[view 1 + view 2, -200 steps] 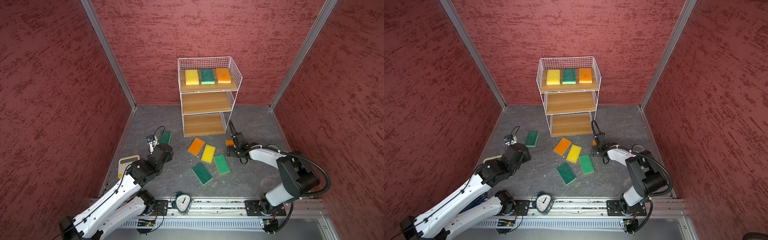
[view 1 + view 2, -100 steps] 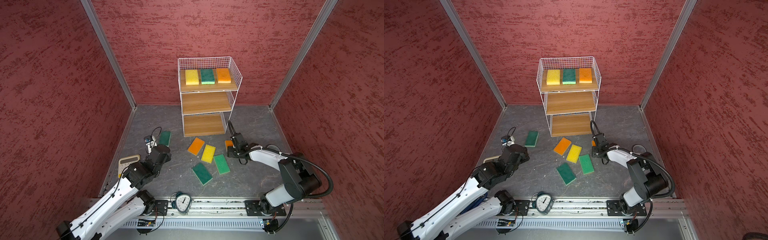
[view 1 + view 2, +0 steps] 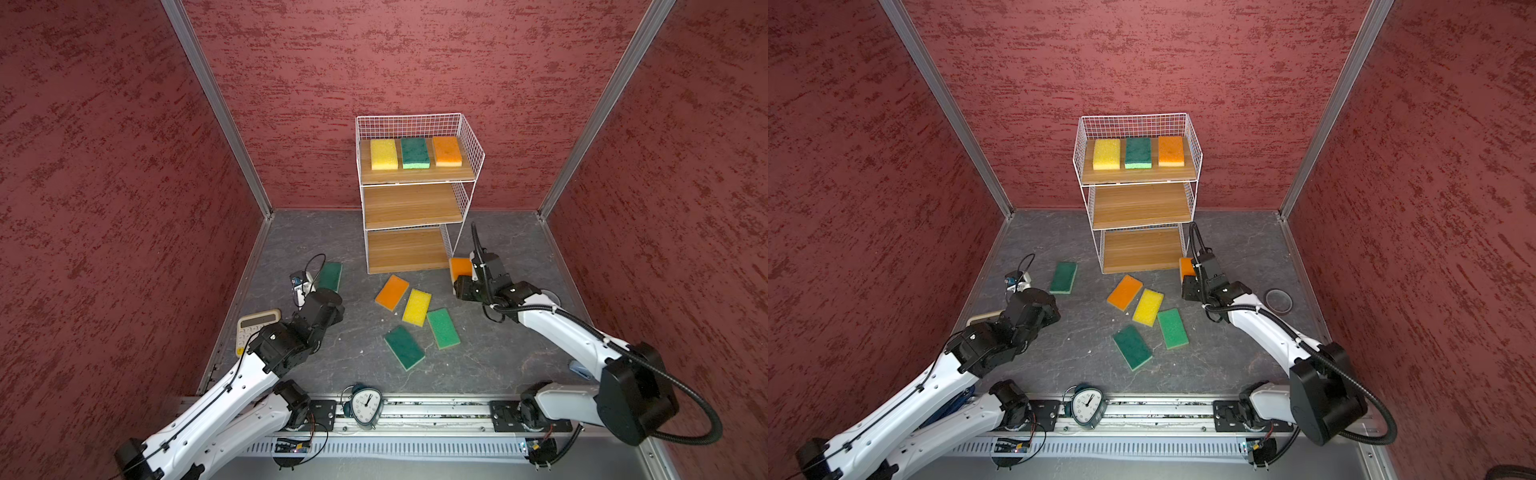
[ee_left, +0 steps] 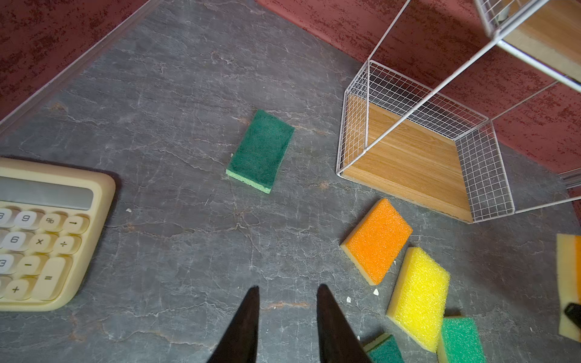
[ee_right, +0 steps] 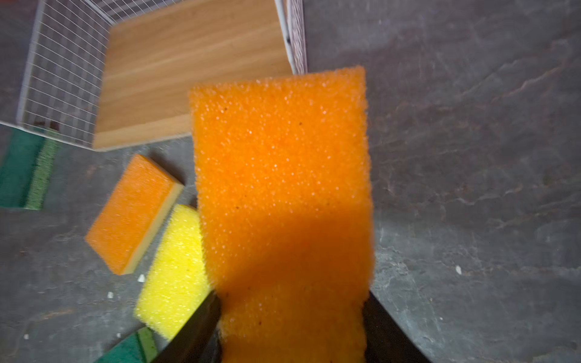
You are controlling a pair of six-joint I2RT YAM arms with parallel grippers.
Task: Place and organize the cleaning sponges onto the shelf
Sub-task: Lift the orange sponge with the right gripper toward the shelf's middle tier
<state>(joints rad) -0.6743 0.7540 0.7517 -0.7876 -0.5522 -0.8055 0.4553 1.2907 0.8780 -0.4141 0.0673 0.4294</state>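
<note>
1. The held orange sponge (image 5: 283, 188) is clamped at 1 end between the jaws of the right gripper (image 5: 290, 298). Its free end sticks out past the fingertips, just beside the front right corner of the shelf (image 3: 411, 205).
2. The shelf stands against the back wall. Its top tier carries 3 sponges in a row: the top yellow sponge (image 3: 383, 154), the top green sponge (image 3: 414, 153) and the top orange sponge (image 3: 446, 151).
3. 4 sponges lie in a loose cluster on the floor in front of the shelf: the floor orange sponge (image 3: 392, 292), the floor yellow sponge (image 3: 417, 306) just beside it, the light green sponge (image 3: 443, 328) and the dark green sponge (image 3: 404, 347).
4. The lone green sponge (image 4: 261, 151) lies flat on the floor, left of the shelf and apart from the cluster.
5. The left gripper (image 4: 287, 287) hangs over bare floor short of that lone sponge, with its jaws partly apart and nothing between them.
6. A cream calculator (image 4: 47, 232) lies near the left wall, and a clock (image 3: 365, 408) sits at the front rail.
</note>
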